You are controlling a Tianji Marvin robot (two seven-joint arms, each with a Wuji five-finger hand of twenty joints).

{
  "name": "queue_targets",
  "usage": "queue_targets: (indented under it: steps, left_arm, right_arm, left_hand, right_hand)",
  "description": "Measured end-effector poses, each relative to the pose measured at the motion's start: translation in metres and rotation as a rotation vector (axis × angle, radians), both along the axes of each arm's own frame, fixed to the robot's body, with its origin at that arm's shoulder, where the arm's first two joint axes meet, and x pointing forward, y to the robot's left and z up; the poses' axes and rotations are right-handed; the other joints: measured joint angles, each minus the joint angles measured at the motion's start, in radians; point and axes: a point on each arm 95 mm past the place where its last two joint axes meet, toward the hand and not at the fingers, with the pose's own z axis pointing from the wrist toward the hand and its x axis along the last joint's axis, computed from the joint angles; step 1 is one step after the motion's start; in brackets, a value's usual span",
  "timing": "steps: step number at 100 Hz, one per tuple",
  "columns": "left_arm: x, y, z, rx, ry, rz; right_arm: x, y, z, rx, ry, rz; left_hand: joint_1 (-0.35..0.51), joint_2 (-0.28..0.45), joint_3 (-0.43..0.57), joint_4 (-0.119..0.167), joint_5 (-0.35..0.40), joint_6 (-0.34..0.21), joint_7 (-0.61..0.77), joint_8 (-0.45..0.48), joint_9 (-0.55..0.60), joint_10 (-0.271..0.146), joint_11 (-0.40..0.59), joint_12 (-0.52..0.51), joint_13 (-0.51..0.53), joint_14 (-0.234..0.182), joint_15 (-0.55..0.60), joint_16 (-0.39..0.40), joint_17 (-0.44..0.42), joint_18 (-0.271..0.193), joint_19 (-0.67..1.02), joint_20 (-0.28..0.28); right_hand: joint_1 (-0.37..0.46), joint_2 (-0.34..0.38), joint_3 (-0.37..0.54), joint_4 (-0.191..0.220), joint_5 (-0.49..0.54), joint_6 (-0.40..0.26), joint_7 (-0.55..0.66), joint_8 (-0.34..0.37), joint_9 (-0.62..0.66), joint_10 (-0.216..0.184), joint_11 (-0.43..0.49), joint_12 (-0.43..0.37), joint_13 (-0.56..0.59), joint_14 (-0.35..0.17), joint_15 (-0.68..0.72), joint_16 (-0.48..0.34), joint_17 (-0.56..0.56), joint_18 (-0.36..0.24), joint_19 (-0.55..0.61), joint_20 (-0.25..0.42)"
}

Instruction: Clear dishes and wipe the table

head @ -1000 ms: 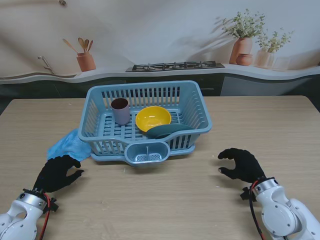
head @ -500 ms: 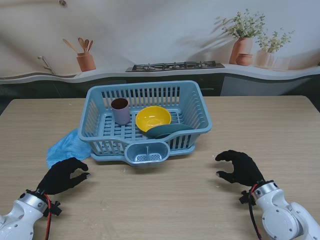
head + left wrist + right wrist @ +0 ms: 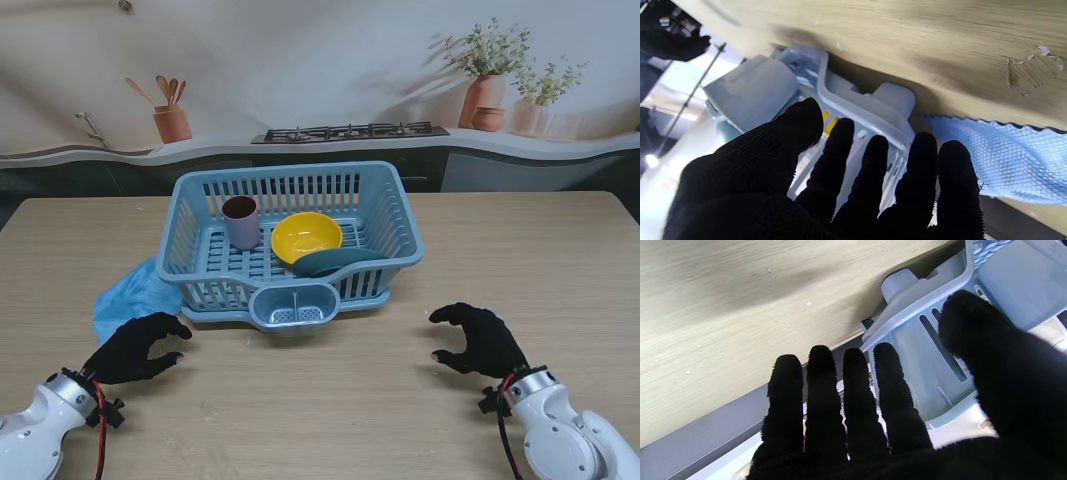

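Dishes sat in the rack (image 3: 383,215): cup (image 3: 240,220), yellow bowl (image 3: 306,237), dark plate (image 3: 335,261). Wiping step seemed next. Left hand (image 3: 135,349) and right hand (image 3: 478,338) hovered, fingers apart, grasping nothing. Blue cloth (image 3: 135,293) lay left of rack on worktop (image 3: 520,250); left hand should reach it.

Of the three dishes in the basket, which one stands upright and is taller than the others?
The mauve cup, at the basket's left side. The yellow bowl and the dark green dish sit low.

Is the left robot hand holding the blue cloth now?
No. The left robot hand is open above the table with nothing in it, and the blue cloth lies apart beside the basket.
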Motion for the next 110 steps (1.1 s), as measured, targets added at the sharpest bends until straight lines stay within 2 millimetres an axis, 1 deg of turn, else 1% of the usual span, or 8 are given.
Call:
queue_targets:
  steps: [11, 15, 21, 30, 55, 68, 72, 110]
  left_arm:
    - [0.0028, 0.0014, 0.0001, 0.009, -0.004, -0.002]
    - [0.0036, 0.0019, -0.0003, 0.013, -0.006, -0.005]
    - [0.0046, 0.0026, -0.0009, 0.015, -0.008, -0.007]
    - [0.0055, 0.0028, -0.0011, 0.014, -0.002, -0.012]
    - [0.0062, 0.0029, -0.0007, 0.021, -0.003, -0.014]
    - [0.0064, 0.0033, 0.0003, 0.018, -0.011, -0.012]
    - [0.0063, 0.0035, 0.0006, 0.018, -0.014, -0.013]
    - [0.0058, 0.0037, -0.0002, 0.018, -0.009, -0.011]
  right_arm:
    - [-0.0008, 0.0, -0.0005, -0.001, 0.0, 0.0]
    - [-0.0011, 0.0001, -0.0006, -0.002, 0.0, 0.0]
    - [-0.0018, 0.0002, -0.0009, -0.004, -0.001, 0.0]
    - [-0.0032, 0.0006, -0.0014, -0.006, -0.001, -0.001]
    - [-0.0055, 0.0028, -0.0028, -0.006, 0.007, -0.01]
    - [-0.0062, 0.0036, -0.0025, -0.004, 0.009, -0.011]
    - [-0.0063, 0.0038, -0.0025, -0.003, 0.009, -0.011]
    - [-0.0075, 0.0045, -0.0026, -0.001, 0.015, -0.015]
  left_hand:
    - [0.0, -0.035, 0.031, 0.0, -0.014, -0.003, 0.023, -0.002, -0.012, -0.012, -0.001, 0.0, -0.007, -0.023, -0.013, -0.001, -0.016, -0.03, -0.024, -0.021]
    - [0.001, -0.036, 0.047, 0.0, -0.036, -0.013, 0.044, -0.002, -0.012, -0.014, -0.001, 0.0, -0.007, -0.024, -0.016, -0.001, -0.019, -0.034, -0.026, -0.029]
    - [0.001, -0.036, 0.048, 0.0, -0.037, -0.016, 0.041, -0.002, -0.012, -0.023, -0.001, 0.0, -0.019, -0.034, -0.024, -0.002, -0.024, -0.037, -0.027, -0.03]
    - [0.001, -0.048, 0.059, 0.0, -0.055, -0.017, 0.047, -0.001, -0.024, -0.025, -0.006, -0.002, -0.031, -0.037, -0.026, -0.003, -0.028, -0.046, -0.039, -0.039]
    - [0.001, -0.048, 0.061, 0.0, -0.064, -0.026, 0.06, 0.0, -0.024, -0.026, -0.006, -0.009, -0.032, -0.038, -0.028, -0.006, -0.038, -0.048, -0.051, -0.054]
    - [0.001, -0.048, 0.061, 0.0, -0.064, -0.026, 0.069, 0.0, -0.024, -0.027, -0.006, -0.01, -0.032, -0.039, -0.035, -0.006, -0.042, -0.048, -0.061, -0.064]
    - [0.001, -0.048, 0.061, 0.0, -0.064, -0.026, 0.069, 0.0, -0.024, -0.035, -0.006, -0.01, -0.032, -0.039, -0.036, -0.006, -0.042, -0.048, -0.061, -0.064]
    - [0.001, -0.048, 0.061, 0.0, -0.064, -0.027, 0.069, 0.0, -0.024, -0.036, -0.006, -0.011, -0.032, -0.047, -0.036, -0.006, -0.049, -0.049, -0.062, -0.074]
  right_hand:
    - [0.0, 0.0, 0.01, 0.0, -0.009, 0.006, 0.009, -0.001, -0.011, 0.0, 0.01, 0.0, -0.015, 0.0, 0.0, 0.0, -0.007, -0.001, 0.0, 0.0]
    - [0.0, 0.0, 0.012, 0.0, -0.009, 0.009, 0.012, -0.001, -0.011, 0.0, 0.011, 0.0, -0.016, 0.0, 0.0, 0.0, -0.009, -0.001, 0.0, 0.0]
    - [0.0, 0.0, 0.012, 0.0, -0.011, 0.009, 0.024, -0.001, -0.013, 0.0, 0.023, 0.0, -0.017, 0.0, 0.002, 0.0, -0.009, -0.003, 0.0, 0.0]
    - [0.001, 0.0, 0.012, 0.0, -0.051, 0.013, 0.06, -0.001, -0.036, 0.0, 0.05, 0.011, -0.027, 0.0, 0.017, 0.011, -0.015, -0.013, 0.0, 0.0]
    - [0.002, 0.0, 0.012, 0.0, -0.069, 0.015, 0.095, 0.007, -0.049, 0.0, 0.074, 0.021, -0.038, 0.0, 0.039, 0.025, -0.02, -0.015, 0.002, 0.003]
    - [0.002, 0.0, 0.012, 0.0, -0.072, 0.016, 0.094, 0.01, -0.06, 0.0, 0.075, 0.021, -0.048, 0.0, 0.041, 0.025, -0.025, -0.015, 0.002, 0.003]
    - [0.002, 0.0, 0.012, 0.0, -0.082, 0.018, 0.093, 0.01, -0.062, 0.0, 0.075, 0.021, -0.05, 0.0, 0.041, 0.025, -0.029, -0.015, 0.002, 0.003]
    - [0.002, 0.001, 0.008, 0.0, -0.082, 0.022, 0.094, 0.01, -0.072, 0.0, 0.076, 0.022, -0.05, 0.0, 0.041, 0.025, -0.031, -0.016, 0.002, 0.013]
